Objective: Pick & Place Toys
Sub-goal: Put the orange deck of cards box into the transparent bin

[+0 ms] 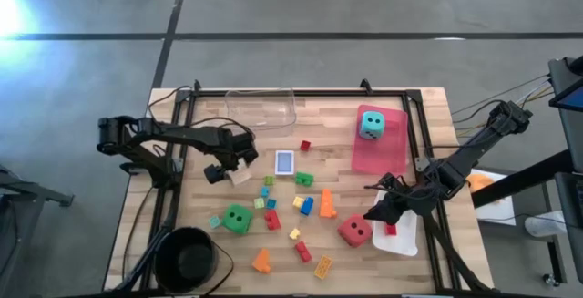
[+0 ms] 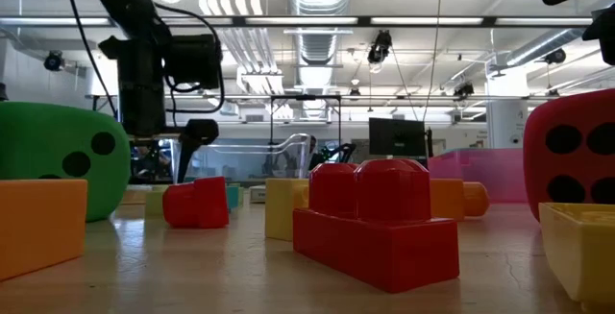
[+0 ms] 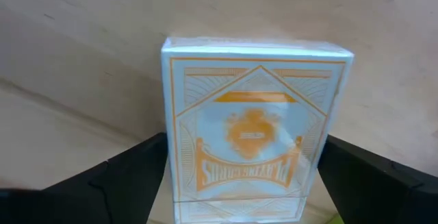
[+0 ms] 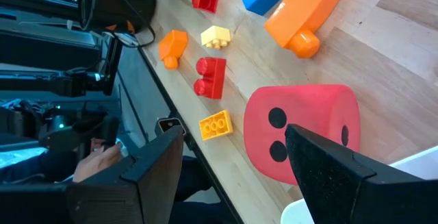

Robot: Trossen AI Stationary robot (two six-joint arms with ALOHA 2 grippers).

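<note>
A pale card box with orange print (image 3: 250, 128) lies flat on the wooden table, and it shows left of centre in the high view (image 1: 242, 176). My left gripper (image 1: 230, 167) points down over it, one finger along each long side. A blue card box (image 1: 285, 162) lies just to its right. Coloured bricks (image 1: 303, 205) and a green die (image 1: 238, 218) are scattered in the middle. A teal die (image 1: 370, 124) sits on the pink tray (image 1: 387, 157). My right gripper (image 1: 377, 212) hangs open and holds nothing, just above the red die (image 4: 301, 131). My left gripper comes from above with its fingers (image 3: 137, 176) close beside the pale card box's two long sides (image 3: 171, 148), lying along them. Whether they touch the box, I cannot tell. The box lies flat on the table.
A clear tray (image 1: 261, 108) stands at the far edge and a black bowl (image 1: 187, 257) at the near left corner. A white tray (image 1: 405, 239) holding a red brick (image 1: 390, 230) is at the near right. A black frame (image 1: 301, 93) runs around the table.
</note>
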